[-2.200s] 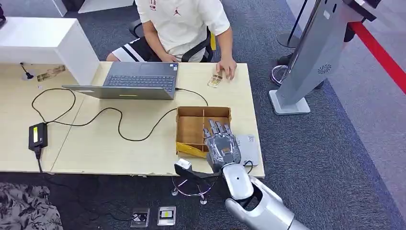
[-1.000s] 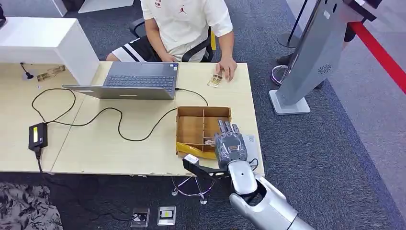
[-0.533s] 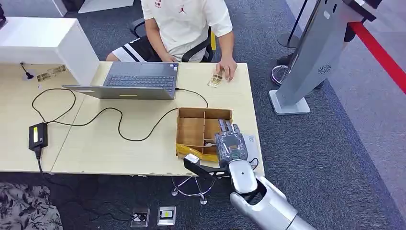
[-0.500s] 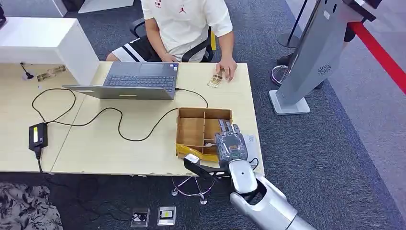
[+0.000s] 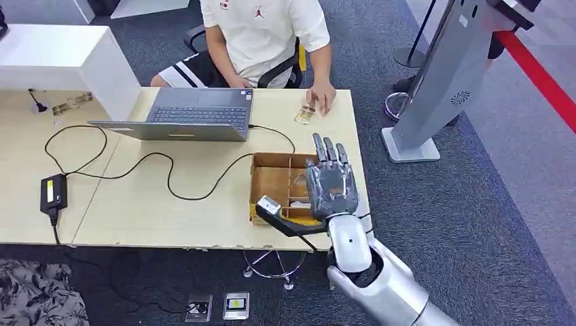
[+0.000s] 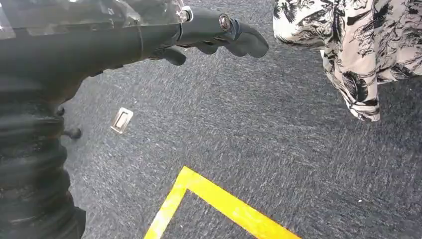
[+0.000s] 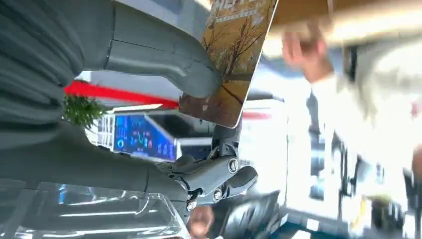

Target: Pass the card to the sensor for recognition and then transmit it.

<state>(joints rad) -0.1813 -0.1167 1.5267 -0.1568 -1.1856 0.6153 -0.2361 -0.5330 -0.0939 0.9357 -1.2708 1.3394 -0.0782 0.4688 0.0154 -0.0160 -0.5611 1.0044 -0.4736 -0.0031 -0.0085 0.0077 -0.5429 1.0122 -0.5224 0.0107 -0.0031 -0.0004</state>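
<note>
From my head, I see my right hand (image 5: 331, 183) raised over the brown box (image 5: 278, 178) with its little walls, near the right end of the table (image 5: 170, 210). My fingers (image 5: 328, 151) point up and away from me, toward the person (image 5: 261, 34) sitting at the far side. Their hand (image 5: 322, 96) rests on the table beside a small thing, well apart from mine. I think the pale pad peeking out under my wrist, just beside the box, is the sensor (image 5: 363, 204), but I cannot be sure. It is near my right hand. A laptop (image 5: 197, 114) and a black cable (image 5: 136, 163) sit to the left. A tall grey stand (image 5: 448, 75) is on the carpet.

My left wrist looks down at grey carpet. My left hand (image 6: 209, 32) hangs there with fingers curled and nothing in it. A yellow line (image 6: 219, 204) is on the floor.

My right wrist shows the card (image 7: 234, 55). My thumb (image 7: 159, 55) presses its flat face, so I am pinching it. Its long side sticks out past my thumb. My other fingers (image 7: 219, 174) bend loosely beside it. The background is blurry.
</note>
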